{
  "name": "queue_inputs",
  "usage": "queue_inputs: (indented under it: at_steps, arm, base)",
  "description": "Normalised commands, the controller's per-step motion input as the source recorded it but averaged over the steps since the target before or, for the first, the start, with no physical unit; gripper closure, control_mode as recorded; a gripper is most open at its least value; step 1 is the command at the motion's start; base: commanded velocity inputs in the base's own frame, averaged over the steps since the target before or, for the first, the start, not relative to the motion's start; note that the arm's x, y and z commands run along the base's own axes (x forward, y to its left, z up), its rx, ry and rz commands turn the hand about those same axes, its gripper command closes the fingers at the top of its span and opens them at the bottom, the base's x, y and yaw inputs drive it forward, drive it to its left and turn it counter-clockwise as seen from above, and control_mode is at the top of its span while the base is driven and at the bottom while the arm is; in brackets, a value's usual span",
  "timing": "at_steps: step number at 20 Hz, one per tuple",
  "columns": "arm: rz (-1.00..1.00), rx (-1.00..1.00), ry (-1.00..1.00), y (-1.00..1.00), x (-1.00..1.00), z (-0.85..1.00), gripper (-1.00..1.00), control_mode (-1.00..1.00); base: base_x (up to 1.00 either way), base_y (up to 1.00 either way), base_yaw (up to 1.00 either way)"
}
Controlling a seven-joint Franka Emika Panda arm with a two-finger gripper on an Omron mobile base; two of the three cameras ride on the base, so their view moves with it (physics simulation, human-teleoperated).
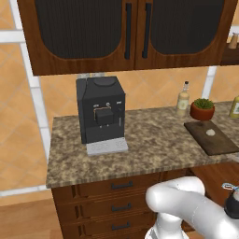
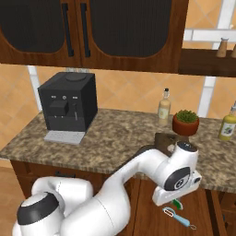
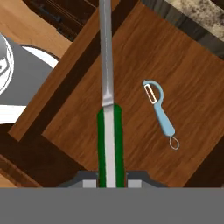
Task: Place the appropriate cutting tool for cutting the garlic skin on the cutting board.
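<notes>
With my claw (image 3: 112, 177) clenched on the slim green-handled, silver-bladed knife (image 3: 107, 127) down in the open wooden drawer (image 3: 183, 87), its long blade reaches ahead; lifting carelessly toward the dark brown cutting board (image 1: 212, 138) on the speckled desk (image 1: 154, 144) above could snag the desk's edge and twist the knife loose.

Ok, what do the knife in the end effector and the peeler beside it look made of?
Knife: blade looks like brushed steel, flat grey sheen; handle looks like glossy green plastic, though that is uncertain. Peeler: pale blue, probably plastic, with a thin wire-like loop at its end.
</notes>
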Motion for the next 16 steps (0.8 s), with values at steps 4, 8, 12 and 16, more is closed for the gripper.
queue_inputs:
  at_steps: [4, 8, 12, 16]
  arm:
    - [0.02, 0.2, 0.03, -0.19, 0.74, 0.74, 1.0, -1.0]
    - [0.04, 0.22, 0.1, -0.23, 0.83, 0.23, 1.0, -1.0]
    - [0.06, 0.16, 0.11, -0.14, 0.87, -0.03, 1.0, -1.0]
    - [0.01, 0.11, 0.09, -0.03, 0.83, -0.22, 1.0, -1.0]
  base:
    - [0.0, 0.0, 0.0]
    - [0.0, 0.0, 0.0]
    - [0.0, 0.0, 0.0]
    - [0.0, 0.0, 0.0]
